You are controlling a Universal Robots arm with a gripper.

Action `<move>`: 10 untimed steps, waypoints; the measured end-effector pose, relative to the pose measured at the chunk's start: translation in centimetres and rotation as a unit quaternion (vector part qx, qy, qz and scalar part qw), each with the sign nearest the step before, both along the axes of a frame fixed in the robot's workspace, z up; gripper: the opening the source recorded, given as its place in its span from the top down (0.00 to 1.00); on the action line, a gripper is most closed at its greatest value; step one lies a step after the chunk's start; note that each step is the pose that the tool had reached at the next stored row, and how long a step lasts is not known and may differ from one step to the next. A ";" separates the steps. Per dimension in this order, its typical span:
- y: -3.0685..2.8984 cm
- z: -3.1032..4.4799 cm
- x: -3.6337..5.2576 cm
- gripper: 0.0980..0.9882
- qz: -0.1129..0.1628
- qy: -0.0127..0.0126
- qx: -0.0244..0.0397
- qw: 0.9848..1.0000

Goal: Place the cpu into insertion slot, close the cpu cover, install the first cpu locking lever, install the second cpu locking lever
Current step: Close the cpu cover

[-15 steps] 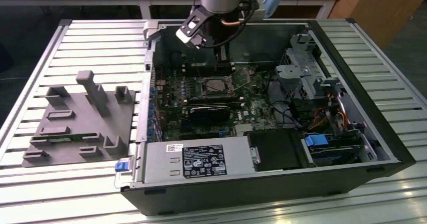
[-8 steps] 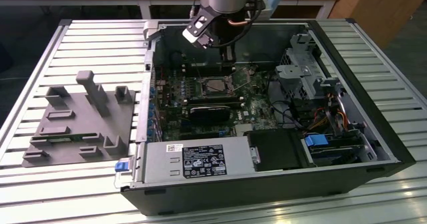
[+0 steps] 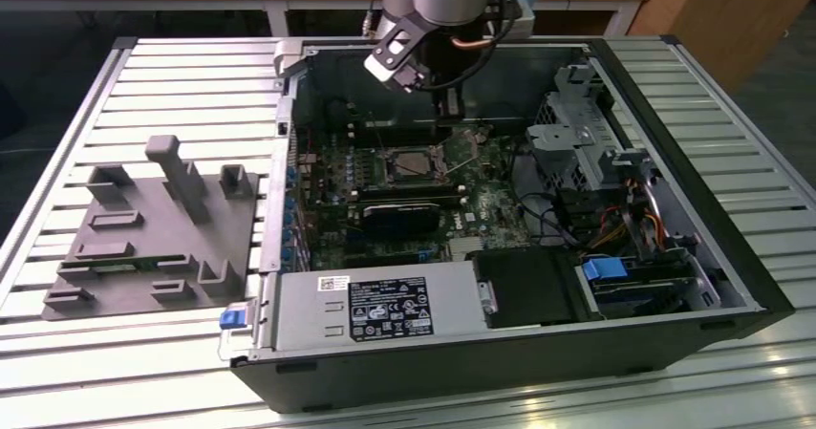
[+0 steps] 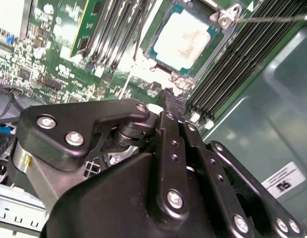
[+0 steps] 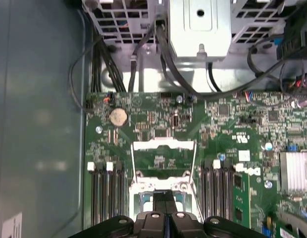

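My claw (image 5: 166, 196) hangs with its fingers pressed together, gripping nothing, just over the insertion slot (image 3: 388, 165). The cpu (image 4: 185, 37) lies seated in that slot, silver top up, inside the open computer case (image 3: 510, 357).

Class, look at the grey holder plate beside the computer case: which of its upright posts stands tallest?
The slim middle post: in the exterior view it rises well above the stubby blocks flanking it.

My gripper (image 4: 172, 99) hangs over the green motherboard (image 4: 59, 64); the cpu (image 4: 185, 37) lies in the insertion slot (image 4: 163, 69).
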State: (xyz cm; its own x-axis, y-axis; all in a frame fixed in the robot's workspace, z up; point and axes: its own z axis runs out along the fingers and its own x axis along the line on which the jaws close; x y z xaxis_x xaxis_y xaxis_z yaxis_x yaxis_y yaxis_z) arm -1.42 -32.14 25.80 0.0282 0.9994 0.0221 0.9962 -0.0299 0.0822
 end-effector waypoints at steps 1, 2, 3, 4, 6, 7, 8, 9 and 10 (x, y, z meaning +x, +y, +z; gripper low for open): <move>0.00 0.00 0.23 0.99 0.000 0.000 0.000 1.000; 0.00 0.00 0.46 0.99 0.000 0.000 0.000 1.000; 0.00 0.00 0.72 0.99 0.000 0.000 0.000 1.000; 0.00 0.00 1.00 0.99 0.000 0.001 0.000 1.000; 0.00 0.00 1.82 0.99 0.000 0.001 0.000 1.000; 0.00 0.00 2.39 0.99 0.000 0.002 0.000 1.000; 0.00 0.01 2.66 0.99 0.000 0.002 0.000 1.000; 0.00 0.01 2.94 0.99 0.000 0.002 0.000 1.000; 0.00 0.00 3.21 0.99 0.000 0.002 0.000 1.000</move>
